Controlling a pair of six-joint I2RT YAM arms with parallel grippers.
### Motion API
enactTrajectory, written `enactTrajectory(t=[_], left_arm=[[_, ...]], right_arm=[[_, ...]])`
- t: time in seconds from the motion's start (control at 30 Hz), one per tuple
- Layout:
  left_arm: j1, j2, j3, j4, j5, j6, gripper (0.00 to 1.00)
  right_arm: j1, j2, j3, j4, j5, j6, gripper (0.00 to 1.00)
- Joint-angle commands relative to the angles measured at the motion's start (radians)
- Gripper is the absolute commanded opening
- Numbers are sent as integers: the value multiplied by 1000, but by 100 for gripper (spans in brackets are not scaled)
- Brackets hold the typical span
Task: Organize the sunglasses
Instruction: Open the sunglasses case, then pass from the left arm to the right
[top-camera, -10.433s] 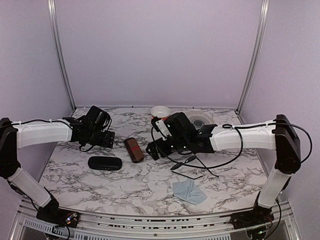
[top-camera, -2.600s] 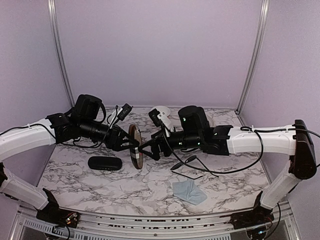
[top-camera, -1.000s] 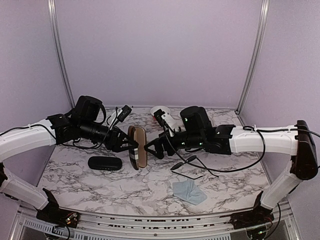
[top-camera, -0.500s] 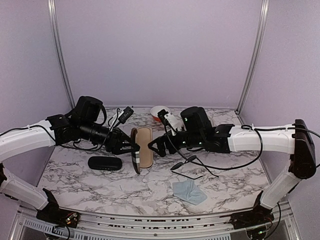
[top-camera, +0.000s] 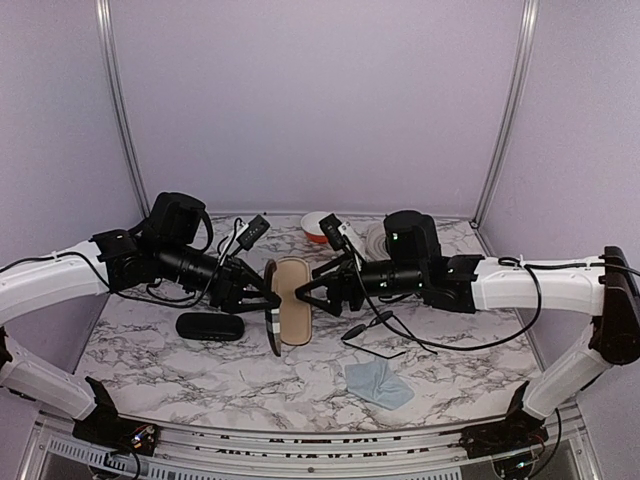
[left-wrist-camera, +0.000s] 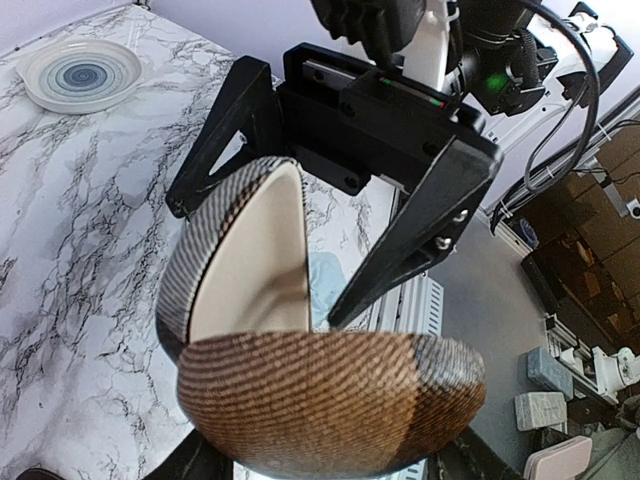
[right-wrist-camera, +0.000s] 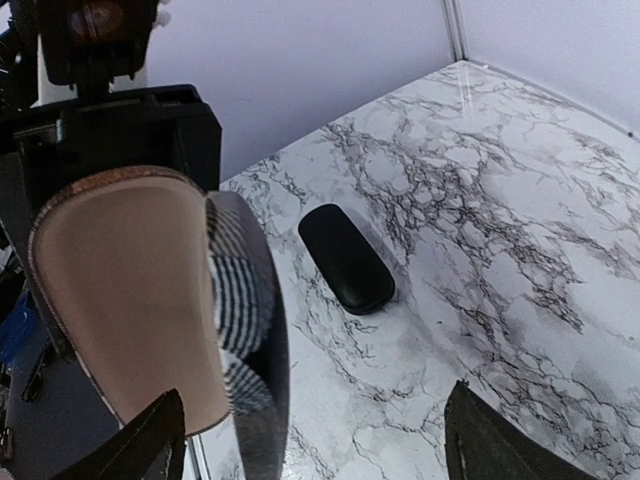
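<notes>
Under the right forearm, below the right hand, thin black wire-frame sunglasses lie on the marbled worktop, untouched. Can't tell if they're folded. Left hand grips the brown plaid clamshell case clear of the worktop, lid wide open, tan lining toward the right hand. My read: it's presented for loading. Right hand is spread and empty, just beside the lid. Left fingers are mostly hidden behind the shell. Neither wrist view shows the sunglasses.

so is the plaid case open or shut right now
open: the plaid case has its two halves swung apart, tan inside showing in all three views
</notes>
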Motion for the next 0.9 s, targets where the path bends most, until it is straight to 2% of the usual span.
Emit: enactTrajectory(t=[0.0,0.07,0.23,0.63,0.73,0.87], left_arm=[[-3,-30,14,46,27,13,27],[-3,-33,13,45,25,14,28],[-3,-35,12,45,31,14,28],[-3,-36,7,45,33,15,28],[-3,-34,7,44,33,16,28],[-3,-32,7,43,29,17,34]], right_arm=[[-6,-25,8,100,-102,34,77],[-6,-18,15,95,-103,38,67],[-5,3,28,83,-93,49,60],[-6,41,41,107,-143,69,20],[-6,41,39,109,-143,73,14],[-5,40,39,108,-141,79,1]])
